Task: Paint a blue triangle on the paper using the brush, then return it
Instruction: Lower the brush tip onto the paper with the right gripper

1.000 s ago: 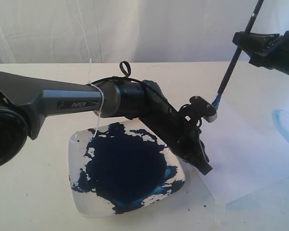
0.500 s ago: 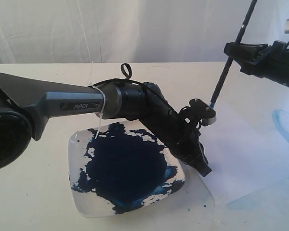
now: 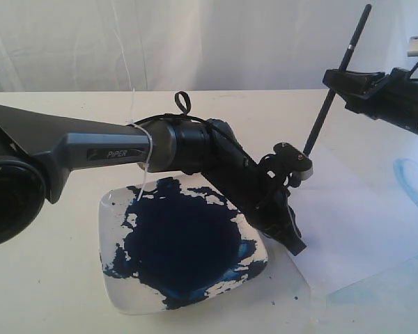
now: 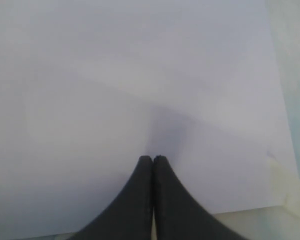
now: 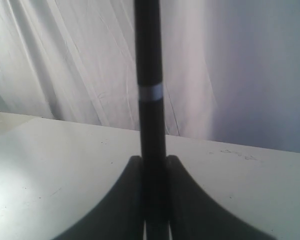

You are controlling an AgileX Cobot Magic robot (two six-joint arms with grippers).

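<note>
My right gripper (image 3: 343,80) is shut on the black handle of the brush (image 3: 327,104), high at the right. The brush slants down to the left, and its bristles are hidden behind my left wrist. In the right wrist view the brush (image 5: 149,75) stands between the fingers, silver band above them, with the gripper (image 5: 154,160) shut on it. My left gripper (image 3: 297,246) is shut and empty, its tips down on the near left corner of the white paper (image 3: 362,209). The left wrist view shows that gripper (image 4: 152,159) over bare paper (image 4: 140,75). No blue triangle shows.
A white square plate (image 3: 110,203) smeared with dark blue paint lies under my left arm, left of the paper. A pale blue curved smear (image 3: 411,174) marks the surface at the far right. White curtains hang behind the table.
My right gripper has moved left and slightly down with the brush, and the blue bristles have passed behind my left wrist. The left arm has stayed on the paper corner.
</note>
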